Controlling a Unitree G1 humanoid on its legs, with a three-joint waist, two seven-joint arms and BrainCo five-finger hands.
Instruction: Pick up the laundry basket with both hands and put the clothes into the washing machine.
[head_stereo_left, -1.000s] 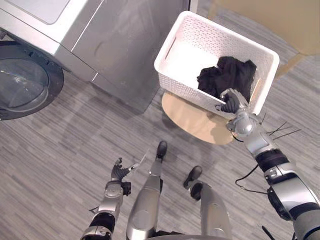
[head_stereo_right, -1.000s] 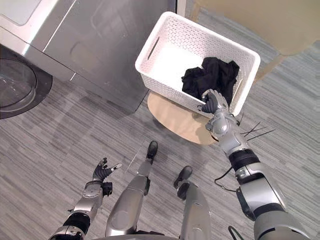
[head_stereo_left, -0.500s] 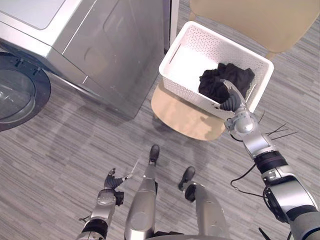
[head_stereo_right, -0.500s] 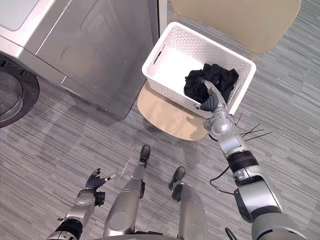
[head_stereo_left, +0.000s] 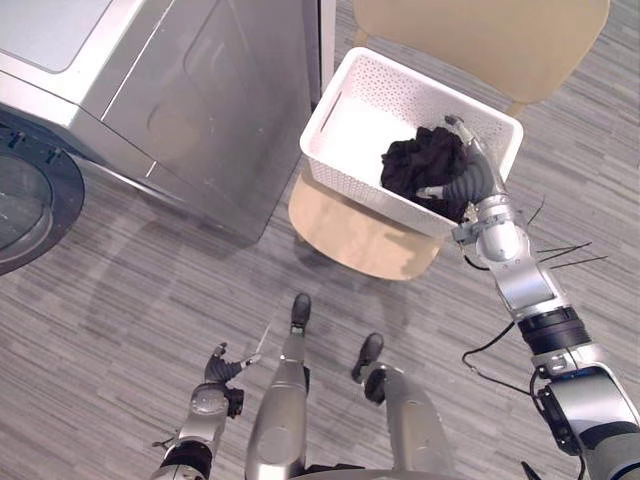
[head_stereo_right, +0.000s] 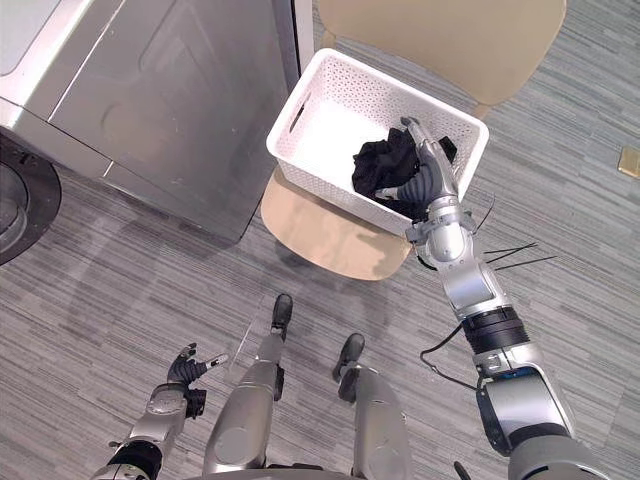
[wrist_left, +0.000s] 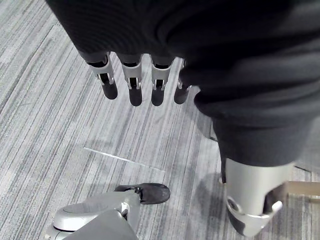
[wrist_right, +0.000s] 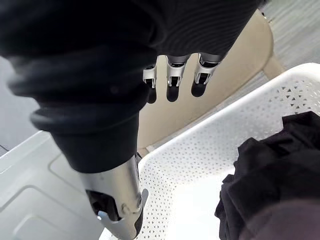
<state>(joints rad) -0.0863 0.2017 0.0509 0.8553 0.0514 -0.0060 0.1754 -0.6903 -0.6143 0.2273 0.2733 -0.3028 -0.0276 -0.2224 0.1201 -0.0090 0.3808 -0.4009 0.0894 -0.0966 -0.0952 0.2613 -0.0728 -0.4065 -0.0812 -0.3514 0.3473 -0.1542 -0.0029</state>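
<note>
A white perforated laundry basket (head_stereo_left: 345, 100) stands on a beige chair seat (head_stereo_left: 345, 235), with a heap of dark clothes (head_stereo_left: 415, 165) in its right half. My right hand (head_stereo_left: 472, 180) reaches over the basket's near right rim, open, and lies above the clothes. In the right wrist view its fingers (wrist_right: 172, 75) are straight over the basket (wrist_right: 200, 165) and hold nothing. My left hand (head_stereo_left: 225, 365) hangs low by the floor at the lower left, its fingers (wrist_left: 135, 85) straight and empty. The washing machine's round door (head_stereo_left: 20, 200) is at the far left.
The silver-grey washing machine body (head_stereo_left: 200, 90) fills the upper left, close to the basket's left side. The chair's beige back (head_stereo_left: 480, 40) rises behind the basket. Grey striped floor (head_stereo_left: 130, 310) lies open between me and the machine.
My right hand has gone from curled at the basket's near rim to straight fingers stretched over the clothes. The whole view has shifted, so the camera moved.
</note>
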